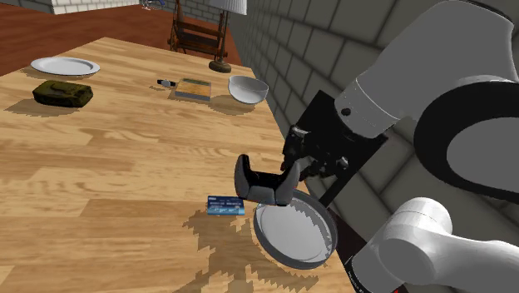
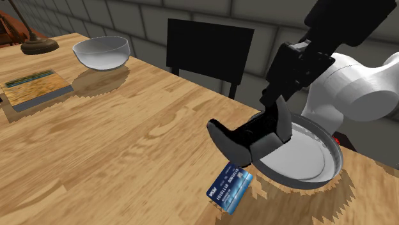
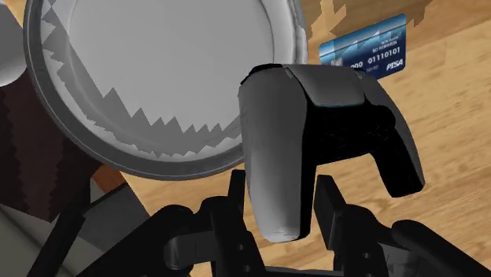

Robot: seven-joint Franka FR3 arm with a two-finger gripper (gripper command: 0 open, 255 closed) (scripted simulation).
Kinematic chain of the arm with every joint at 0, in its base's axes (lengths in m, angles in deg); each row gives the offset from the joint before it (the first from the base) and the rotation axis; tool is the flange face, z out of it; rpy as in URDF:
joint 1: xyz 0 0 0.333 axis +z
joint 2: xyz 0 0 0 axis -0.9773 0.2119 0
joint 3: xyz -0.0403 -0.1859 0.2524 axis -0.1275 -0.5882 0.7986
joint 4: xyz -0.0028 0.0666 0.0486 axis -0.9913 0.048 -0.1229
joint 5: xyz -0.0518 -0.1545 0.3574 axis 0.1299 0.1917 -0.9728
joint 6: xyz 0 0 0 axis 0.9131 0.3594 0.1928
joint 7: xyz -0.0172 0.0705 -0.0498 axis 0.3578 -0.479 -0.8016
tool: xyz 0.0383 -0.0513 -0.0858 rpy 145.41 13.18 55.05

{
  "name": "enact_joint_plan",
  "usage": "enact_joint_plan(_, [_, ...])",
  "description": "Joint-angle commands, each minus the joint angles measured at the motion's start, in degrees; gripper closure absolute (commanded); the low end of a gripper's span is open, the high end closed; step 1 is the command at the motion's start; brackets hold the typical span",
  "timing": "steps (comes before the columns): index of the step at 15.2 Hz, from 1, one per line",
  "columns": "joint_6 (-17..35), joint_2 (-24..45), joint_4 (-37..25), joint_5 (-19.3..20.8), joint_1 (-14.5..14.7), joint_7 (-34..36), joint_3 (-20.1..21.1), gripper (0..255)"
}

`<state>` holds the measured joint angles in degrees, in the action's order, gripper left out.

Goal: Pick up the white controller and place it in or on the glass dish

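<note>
The controller point(image 1: 264, 184) point(image 2: 246, 137) point(image 3: 315, 149) is grey and black with two grips. It hangs in the air, clasped by one grip in my black gripper point(image 1: 291, 177) point(image 2: 279, 124) point(image 3: 279, 208), which is shut on it. It hovers over the far-left rim of the round grey dish point(image 1: 293, 230) point(image 2: 300, 160) point(image 3: 149, 75), which lies on the wooden table by its edge. In the wrist view the dish's inside shows beyond the controller.
A blue bank card point(image 1: 225, 205) point(image 2: 229, 189) point(image 3: 364, 53) lies on the table beside the dish. Farther off are a grey bowl point(image 1: 248, 88) point(image 2: 101, 52), a book point(image 1: 192, 89) point(image 2: 33, 88), a lamp base point(image 1: 219, 65), a dark green pouch point(image 1: 62, 93) and a white plate point(image 1: 65, 65).
</note>
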<state>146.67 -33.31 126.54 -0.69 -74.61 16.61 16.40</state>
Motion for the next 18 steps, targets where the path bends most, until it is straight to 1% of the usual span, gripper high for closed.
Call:
enact_joint_plan(1, [-3.52, -5.01, 2.08, 1.09, 1.81, -0.03, -2.24, 255])
enact_joint_plan(5, [-11.00, -14.39, 4.81, 3.90, 4.70, 0.24, -6.37, 255])
enact_joint_plan(18, [-6.60, -20.81, 15.93, -1.19, 8.29, 0.85, -0.89, 255])
